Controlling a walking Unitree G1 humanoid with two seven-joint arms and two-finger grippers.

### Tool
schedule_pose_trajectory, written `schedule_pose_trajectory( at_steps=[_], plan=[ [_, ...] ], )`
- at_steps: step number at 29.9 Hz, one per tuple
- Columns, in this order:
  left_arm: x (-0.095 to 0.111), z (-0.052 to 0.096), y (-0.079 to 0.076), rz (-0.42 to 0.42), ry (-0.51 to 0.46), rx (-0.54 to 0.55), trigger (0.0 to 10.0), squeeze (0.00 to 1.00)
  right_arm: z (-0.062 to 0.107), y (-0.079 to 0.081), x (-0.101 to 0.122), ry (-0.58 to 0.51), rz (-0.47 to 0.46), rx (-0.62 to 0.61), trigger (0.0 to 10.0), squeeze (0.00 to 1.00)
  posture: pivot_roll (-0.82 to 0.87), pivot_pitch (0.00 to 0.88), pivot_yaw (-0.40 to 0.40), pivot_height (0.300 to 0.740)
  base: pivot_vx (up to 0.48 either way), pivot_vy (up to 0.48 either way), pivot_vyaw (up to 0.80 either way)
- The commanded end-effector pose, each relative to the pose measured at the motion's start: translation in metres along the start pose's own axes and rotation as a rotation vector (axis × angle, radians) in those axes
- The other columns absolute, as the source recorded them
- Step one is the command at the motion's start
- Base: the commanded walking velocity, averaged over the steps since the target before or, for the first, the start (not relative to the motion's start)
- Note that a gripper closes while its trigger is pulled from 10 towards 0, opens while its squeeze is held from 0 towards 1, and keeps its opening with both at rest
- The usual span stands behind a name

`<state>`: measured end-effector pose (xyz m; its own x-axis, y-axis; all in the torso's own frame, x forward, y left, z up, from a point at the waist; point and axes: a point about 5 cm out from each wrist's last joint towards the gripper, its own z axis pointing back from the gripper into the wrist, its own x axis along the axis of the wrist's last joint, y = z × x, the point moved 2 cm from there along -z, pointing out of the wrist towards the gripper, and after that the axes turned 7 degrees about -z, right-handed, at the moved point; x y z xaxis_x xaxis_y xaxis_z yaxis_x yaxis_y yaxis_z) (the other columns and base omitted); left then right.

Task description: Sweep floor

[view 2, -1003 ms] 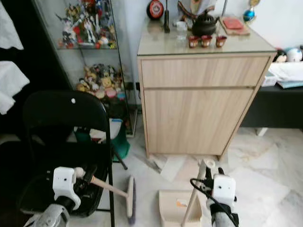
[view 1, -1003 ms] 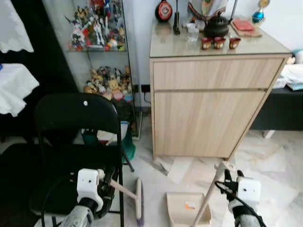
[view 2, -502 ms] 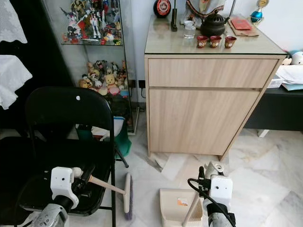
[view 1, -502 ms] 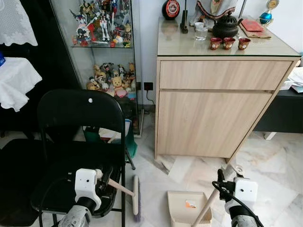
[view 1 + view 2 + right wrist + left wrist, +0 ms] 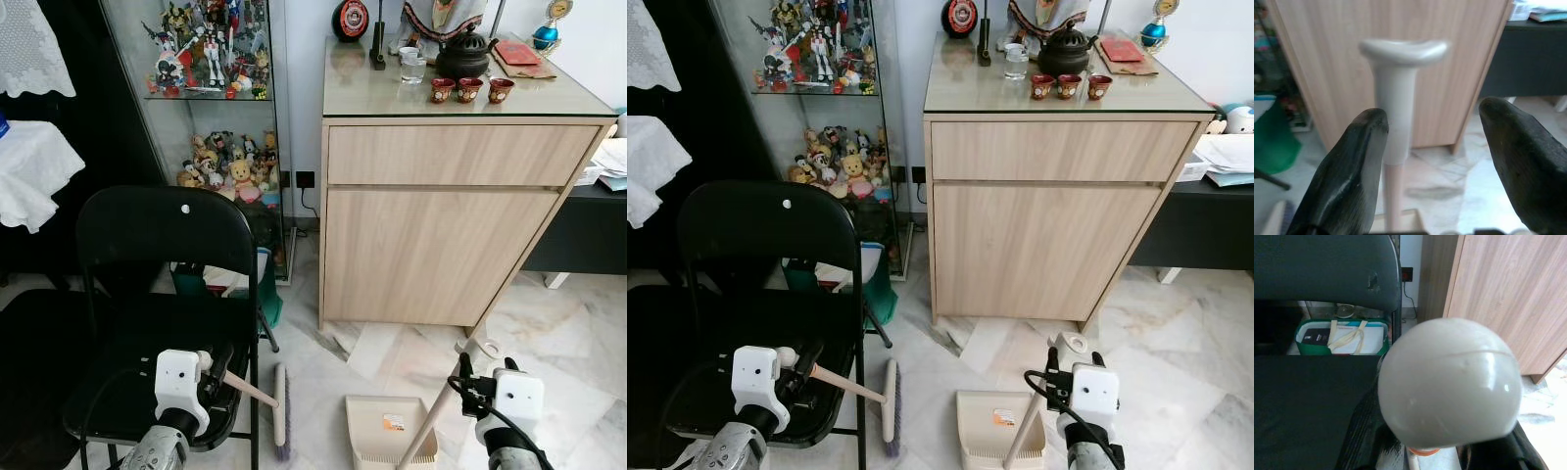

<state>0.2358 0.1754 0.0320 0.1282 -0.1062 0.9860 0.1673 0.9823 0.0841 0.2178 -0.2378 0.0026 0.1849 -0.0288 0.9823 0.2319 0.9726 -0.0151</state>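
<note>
My left gripper [image 5: 223,367] is shut on the wooden handle of a small broom [image 5: 281,411], whose bristle head rests on the marble floor beside the chair. The handle's white round end cap [image 5: 1449,382] sits just above the black fingers [image 5: 1364,440]. A beige dustpan [image 5: 387,431] lies on the floor at the bottom middle, and its long handle [image 5: 436,416] leans up to the right. My right gripper [image 5: 1432,132] is open just short of the handle's white top [image 5: 1396,98].
A black folding chair [image 5: 162,235] stands at the left, close to the broom. A wooden cabinet [image 5: 441,235] with cups and a teapot stands ahead, and a glass display case [image 5: 211,98] is beside it. A green bag [image 5: 265,294] and flat paper [image 5: 372,348] lie on the floor.
The head view has steadied since a second ago. My right gripper sits slightly further right and back from the dustpan handle's top. The broom has stayed put.
</note>
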Motion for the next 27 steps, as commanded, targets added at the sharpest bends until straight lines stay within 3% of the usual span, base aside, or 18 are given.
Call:
schedule_pose_trajectory(
  at_steps=[1,5,12,27],
  plan=[
    [0.002,0.000,0.002,-0.007,-0.003,0.000,10.0,0.00,-0.002,-0.009,0.002,0.003,-0.008,-0.014,10.0,0.00,-0.10,0.000,0.020,0.740,0.000,0.000,0.00],
    [0.002,0.000,0.003,-0.011,-0.003,-0.002,10.0,0.00,-0.003,-0.023,0.003,0.020,0.021,0.001,10.0,0.00,-0.10,0.000,0.023,0.740,0.000,0.000,0.00],
    [0.003,0.000,0.003,-0.014,-0.002,-0.005,10.0,0.00,-0.004,-0.025,0.004,0.023,0.018,0.013,10.0,0.00,-0.10,0.000,0.025,0.740,0.000,0.000,0.00],
    [0.004,0.000,0.001,-0.039,0.000,-0.020,10.0,0.00,-0.004,0.004,-0.006,0.075,-0.019,0.177,10.0,0.00,-0.09,0.000,0.028,0.740,0.000,0.000,0.00]
  ],
)
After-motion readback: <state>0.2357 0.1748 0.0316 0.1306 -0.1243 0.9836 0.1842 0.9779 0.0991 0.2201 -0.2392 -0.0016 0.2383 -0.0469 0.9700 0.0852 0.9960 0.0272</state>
